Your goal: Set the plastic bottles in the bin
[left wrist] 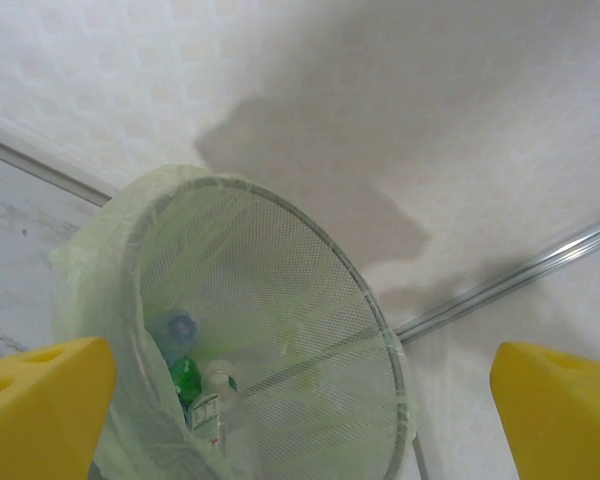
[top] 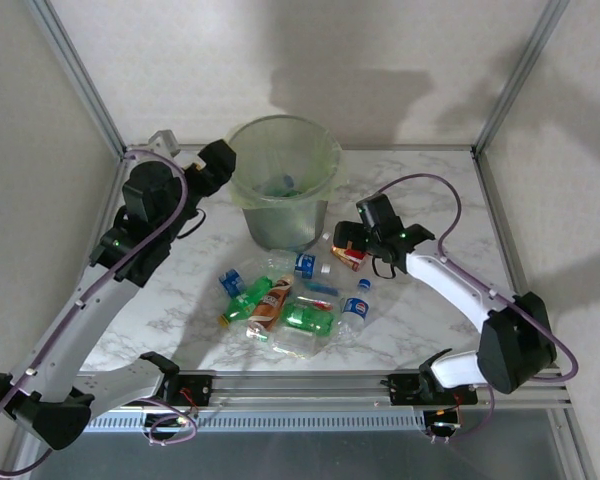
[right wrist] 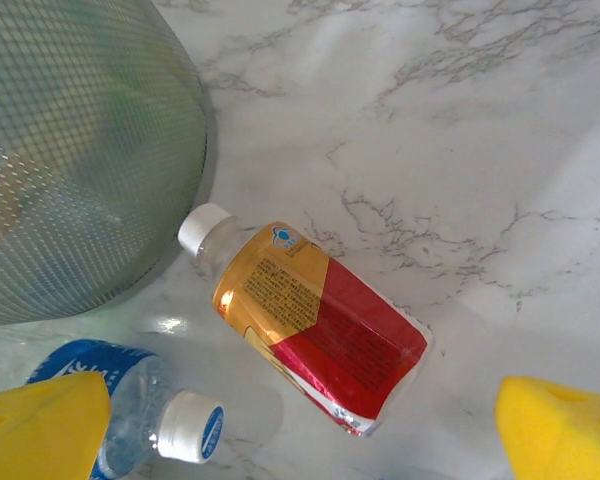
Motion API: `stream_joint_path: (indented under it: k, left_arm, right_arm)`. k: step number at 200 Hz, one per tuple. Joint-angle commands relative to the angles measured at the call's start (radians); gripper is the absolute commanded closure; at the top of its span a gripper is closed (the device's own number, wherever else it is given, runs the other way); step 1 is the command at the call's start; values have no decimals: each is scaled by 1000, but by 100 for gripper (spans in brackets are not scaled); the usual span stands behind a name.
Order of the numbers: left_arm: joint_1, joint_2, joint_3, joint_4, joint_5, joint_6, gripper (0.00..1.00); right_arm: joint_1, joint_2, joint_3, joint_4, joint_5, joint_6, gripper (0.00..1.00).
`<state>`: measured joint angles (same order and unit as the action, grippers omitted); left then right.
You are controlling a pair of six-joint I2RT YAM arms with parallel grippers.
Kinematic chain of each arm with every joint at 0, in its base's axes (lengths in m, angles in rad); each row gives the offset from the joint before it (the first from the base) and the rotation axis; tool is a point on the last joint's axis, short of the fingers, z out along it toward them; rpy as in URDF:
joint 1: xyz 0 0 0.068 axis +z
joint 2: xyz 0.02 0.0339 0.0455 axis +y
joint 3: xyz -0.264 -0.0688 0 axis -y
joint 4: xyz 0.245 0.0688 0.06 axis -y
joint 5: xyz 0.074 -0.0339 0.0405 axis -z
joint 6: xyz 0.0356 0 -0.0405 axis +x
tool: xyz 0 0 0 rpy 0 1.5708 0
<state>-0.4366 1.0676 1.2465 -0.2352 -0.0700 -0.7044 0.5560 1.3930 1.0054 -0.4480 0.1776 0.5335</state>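
The pale-green bin (top: 283, 190) stands at the back middle of the table. Inside it lie plastic bottles, one with green in it (left wrist: 185, 378) and a clear one (left wrist: 220, 390). My left gripper (top: 218, 160) hangs at the bin's left rim, open and empty (left wrist: 300, 410), looking down into the bin (left wrist: 280, 300). Several bottles (top: 280, 300) lie in a pile in front of the bin. My right gripper (top: 352, 243) hovers open (right wrist: 300, 430) over a lying bottle with a red-and-orange label (right wrist: 315, 325), not touching it. A blue-labelled bottle (right wrist: 145, 415) lies beside it.
The bin's mesh wall (right wrist: 70, 150) is close to the left of the red-and-orange bottle. Metal frame posts (top: 80, 75) stand at the table's back corners. Bare marble (top: 440, 190) lies to the right of the bin.
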Motion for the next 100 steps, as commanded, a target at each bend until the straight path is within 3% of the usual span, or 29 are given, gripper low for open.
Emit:
stream_joint_path:
  k: [1, 100]
  left_arm:
    - [15, -23, -29, 12, 25, -26, 6]
    - [77, -75, -120, -13, 48, -83, 8]
  right_arm:
    - [-8, 47, -15, 49, -14, -39, 1]
    - [-9, 212, 13, 96, 13, -85, 1]
